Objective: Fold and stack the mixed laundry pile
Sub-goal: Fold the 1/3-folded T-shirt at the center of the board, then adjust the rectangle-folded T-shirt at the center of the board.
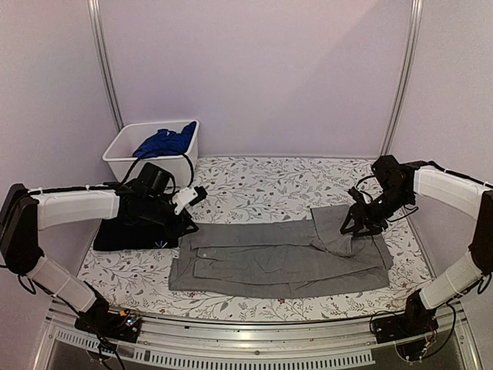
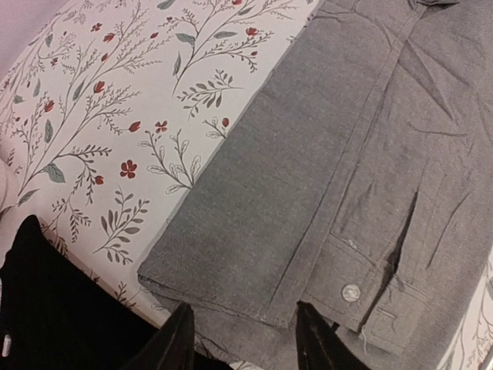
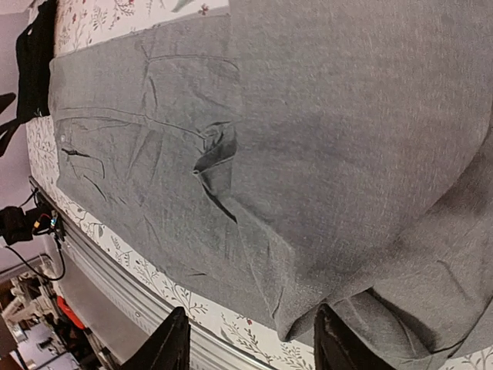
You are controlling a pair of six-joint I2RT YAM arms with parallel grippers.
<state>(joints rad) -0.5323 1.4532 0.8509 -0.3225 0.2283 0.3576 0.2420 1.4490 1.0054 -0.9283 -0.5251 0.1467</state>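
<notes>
Laundry, left to right: black T-shirt far left, blue garment in bin behind. Centre: grey shirt spread flat, mid-fold. Over its ends, left gripper and right gripper — jaws apart, empty. Next likely: pinch edges, fold across evenly.

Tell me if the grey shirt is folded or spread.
Partly folded: the grey shirt lies as a long band, a sleeve laid over it, right end flapped over.

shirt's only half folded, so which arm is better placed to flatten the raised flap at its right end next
Right, probably. The right gripper hovers open directly over the raised flap of the grey shirt; the left gripper is at the shirt's opposite end, beside the black t-shirt.
</notes>
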